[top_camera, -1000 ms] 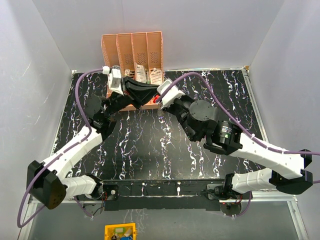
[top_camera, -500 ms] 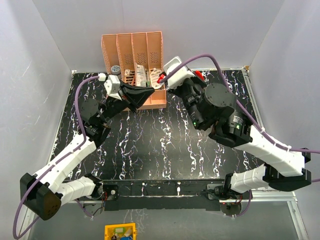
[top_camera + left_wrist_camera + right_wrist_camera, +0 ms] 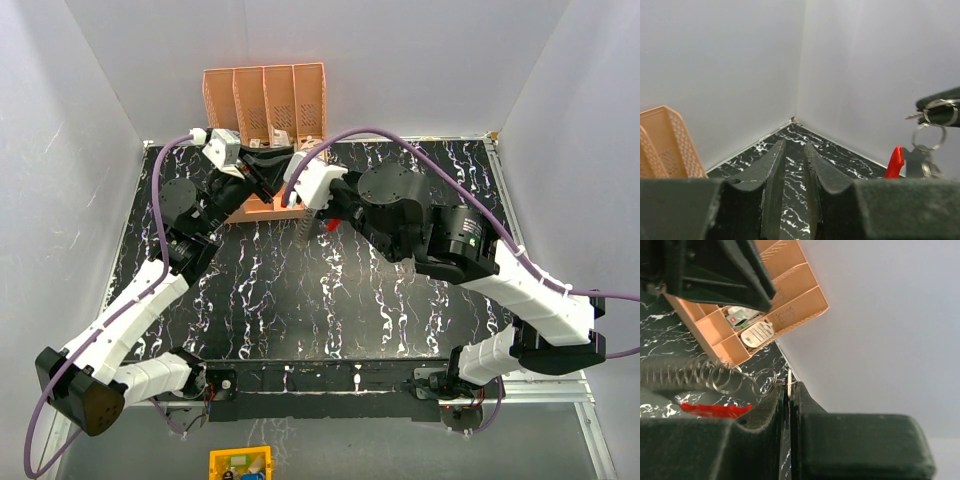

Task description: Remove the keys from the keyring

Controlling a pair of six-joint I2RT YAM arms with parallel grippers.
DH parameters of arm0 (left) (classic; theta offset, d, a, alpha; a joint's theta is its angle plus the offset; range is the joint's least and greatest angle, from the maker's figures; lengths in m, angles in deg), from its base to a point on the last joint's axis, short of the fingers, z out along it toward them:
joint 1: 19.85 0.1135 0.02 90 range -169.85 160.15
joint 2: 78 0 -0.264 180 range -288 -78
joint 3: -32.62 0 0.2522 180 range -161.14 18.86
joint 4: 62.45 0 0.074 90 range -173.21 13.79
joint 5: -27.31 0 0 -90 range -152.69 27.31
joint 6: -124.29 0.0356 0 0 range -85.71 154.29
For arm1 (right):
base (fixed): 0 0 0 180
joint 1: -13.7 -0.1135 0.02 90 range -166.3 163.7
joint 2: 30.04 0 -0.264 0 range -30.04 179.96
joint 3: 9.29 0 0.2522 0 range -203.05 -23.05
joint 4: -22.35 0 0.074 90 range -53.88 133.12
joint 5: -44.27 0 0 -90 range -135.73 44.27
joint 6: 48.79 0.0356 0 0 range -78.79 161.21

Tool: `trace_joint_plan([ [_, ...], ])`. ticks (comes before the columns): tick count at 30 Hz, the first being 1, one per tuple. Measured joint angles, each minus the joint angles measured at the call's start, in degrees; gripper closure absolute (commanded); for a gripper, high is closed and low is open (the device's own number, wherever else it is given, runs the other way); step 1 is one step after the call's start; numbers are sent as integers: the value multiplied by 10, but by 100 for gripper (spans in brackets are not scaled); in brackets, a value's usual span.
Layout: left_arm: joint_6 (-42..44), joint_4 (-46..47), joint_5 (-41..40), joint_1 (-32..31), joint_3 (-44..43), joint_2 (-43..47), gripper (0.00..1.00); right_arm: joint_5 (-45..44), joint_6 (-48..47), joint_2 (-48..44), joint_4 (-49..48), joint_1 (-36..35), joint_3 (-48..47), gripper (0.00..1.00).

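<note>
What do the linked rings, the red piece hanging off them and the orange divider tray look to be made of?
Linked rings: thin silvery wire with bright glints, apparently polished metal.
Red piece: uniform saturated red with a dull surface, likely plastic or painted metal; cannot tell which.
Divider tray: matte orange with perforated walls, probably moulded plastic.

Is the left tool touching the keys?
Apart. The left wrist view shows open space between the left tool and the keys, which hang from the right tool.
</note>
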Motion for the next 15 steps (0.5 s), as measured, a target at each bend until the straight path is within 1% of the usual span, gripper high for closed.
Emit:
trace_joint_plan([
  [3, 9, -15, -12, 0, -1, 0, 64, 19, 9, -1, 24, 0, 2, 100],
  [5, 10, -24, -9, 0, -7, -3, 59, 26, 12, -3, 31, 0, 7, 100],
  [11, -7, -22, 37, 0, -32, -19, 56, 32, 15, -7, 39, 0, 30, 100],
  [15, -31, -11, 72, 0, -33, -24, 56, 32, 18, -8, 38, 0, 41, 100],
])
